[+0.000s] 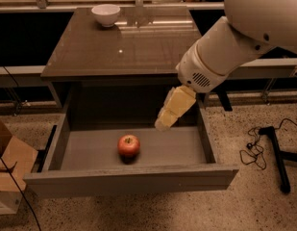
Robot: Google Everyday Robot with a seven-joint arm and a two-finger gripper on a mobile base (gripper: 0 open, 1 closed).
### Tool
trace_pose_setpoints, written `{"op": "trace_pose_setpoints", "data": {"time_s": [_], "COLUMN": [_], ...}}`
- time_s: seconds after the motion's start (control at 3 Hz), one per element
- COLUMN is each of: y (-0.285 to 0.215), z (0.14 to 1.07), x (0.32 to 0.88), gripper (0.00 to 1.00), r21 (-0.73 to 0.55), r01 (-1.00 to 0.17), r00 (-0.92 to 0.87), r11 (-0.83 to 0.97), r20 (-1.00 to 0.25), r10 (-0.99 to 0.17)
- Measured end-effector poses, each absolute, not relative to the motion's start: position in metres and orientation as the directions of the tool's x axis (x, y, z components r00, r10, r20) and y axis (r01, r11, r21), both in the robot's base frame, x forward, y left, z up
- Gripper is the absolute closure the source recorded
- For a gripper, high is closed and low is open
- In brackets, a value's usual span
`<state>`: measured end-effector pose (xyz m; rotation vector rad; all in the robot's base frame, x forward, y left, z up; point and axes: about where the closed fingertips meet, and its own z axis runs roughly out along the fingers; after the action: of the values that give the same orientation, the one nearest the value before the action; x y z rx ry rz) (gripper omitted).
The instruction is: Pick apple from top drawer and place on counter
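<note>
The red apple (129, 146) lies on the grey floor of the open top drawer (133, 179), near the middle front. The brown glossy counter (124, 47) sits above it. My white arm reaches in from the upper right. My gripper (168, 115), with pale yellow fingers, hangs over the drawer's right half, above and to the right of the apple, apart from it. It holds nothing that I can see.
A white bowl (105, 14) stands at the counter's back left. A cardboard box (8, 167) sits on the floor at the left. A black stand and cable (273, 148) lie on the floor at the right.
</note>
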<state>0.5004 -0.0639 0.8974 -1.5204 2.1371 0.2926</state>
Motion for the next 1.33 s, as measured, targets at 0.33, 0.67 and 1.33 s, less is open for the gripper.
{"op": "trace_pose_setpoints", "data": {"time_s": [0.33,0.67,1.33], "y": [-0.066,-0.055,-0.018], "z": [0.901,0.870,0.731], "x": [0.497,0.504,0.514], "gripper": [0.00,0.00,0.00], "r21": [-0.118,-0.094,0.118], "r01": [-0.929,-0.928,-0.886], "r00": [-0.248,-0.282,-0.433], "r11": [0.350,0.362,0.449], "r20": [-0.503,-0.461,-0.559], "r10": [-0.828,-0.842,-0.707]}}
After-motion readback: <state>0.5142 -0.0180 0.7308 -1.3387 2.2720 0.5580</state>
